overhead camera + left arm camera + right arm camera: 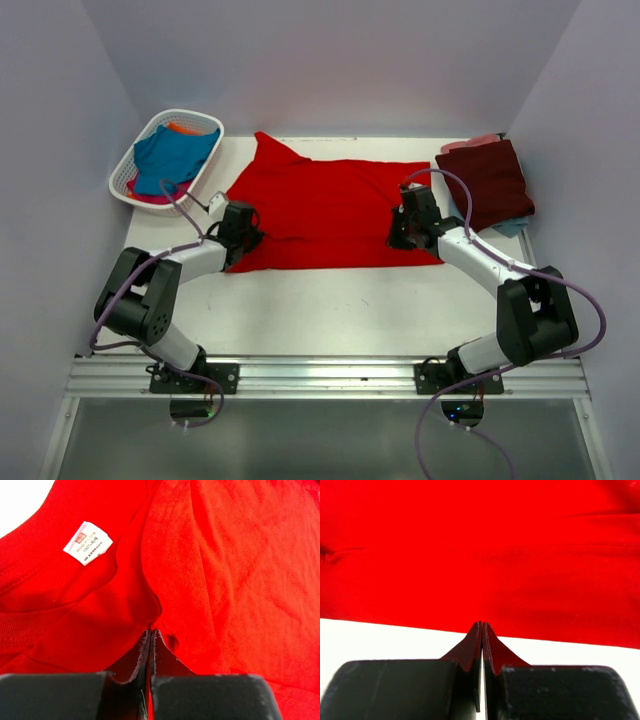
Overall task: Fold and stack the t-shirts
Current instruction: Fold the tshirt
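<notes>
Currently the red t-shirt [330, 215] lies flat on the table [330, 310]. The left gripper [151, 632] is clamped on cloth by the collar [35, 627], and the right gripper [482, 625] is pressed together, apparently holding nothing. I should lift both ends evenly, under light tension

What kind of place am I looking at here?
Probably a robot lab's test cell: two arms bolted to a metal rail, plain walls boxing in a white table, a basket of t-shirts.
</notes>
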Action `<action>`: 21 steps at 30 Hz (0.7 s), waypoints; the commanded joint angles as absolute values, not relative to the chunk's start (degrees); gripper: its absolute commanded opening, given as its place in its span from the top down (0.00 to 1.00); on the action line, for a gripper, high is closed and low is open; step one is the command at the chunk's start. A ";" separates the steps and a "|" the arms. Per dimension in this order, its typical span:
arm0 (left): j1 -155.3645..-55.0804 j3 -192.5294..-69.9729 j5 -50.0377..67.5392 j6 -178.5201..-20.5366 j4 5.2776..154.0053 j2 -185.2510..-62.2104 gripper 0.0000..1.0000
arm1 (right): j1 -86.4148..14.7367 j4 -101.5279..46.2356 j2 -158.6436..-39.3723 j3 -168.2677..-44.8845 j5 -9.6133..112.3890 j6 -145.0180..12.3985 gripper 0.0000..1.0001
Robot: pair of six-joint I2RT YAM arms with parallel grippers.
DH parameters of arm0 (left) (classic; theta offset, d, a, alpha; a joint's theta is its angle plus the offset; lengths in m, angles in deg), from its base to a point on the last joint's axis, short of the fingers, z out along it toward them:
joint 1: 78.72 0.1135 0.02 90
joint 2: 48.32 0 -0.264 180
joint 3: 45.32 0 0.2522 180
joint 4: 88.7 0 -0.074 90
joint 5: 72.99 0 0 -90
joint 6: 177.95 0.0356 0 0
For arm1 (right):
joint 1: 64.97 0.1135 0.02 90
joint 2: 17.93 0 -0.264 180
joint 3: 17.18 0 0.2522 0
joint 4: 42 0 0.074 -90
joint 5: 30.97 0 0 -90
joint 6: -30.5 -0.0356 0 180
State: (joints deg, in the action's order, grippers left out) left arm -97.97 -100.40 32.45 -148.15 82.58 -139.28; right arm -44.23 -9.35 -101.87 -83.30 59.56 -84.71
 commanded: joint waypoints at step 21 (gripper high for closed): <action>-96.83 -114.27 24.05 -136.11 94.23 -151.42 1.00 | -44.05 -8.73 -101.42 -83.15 61.40 -82.87 1.00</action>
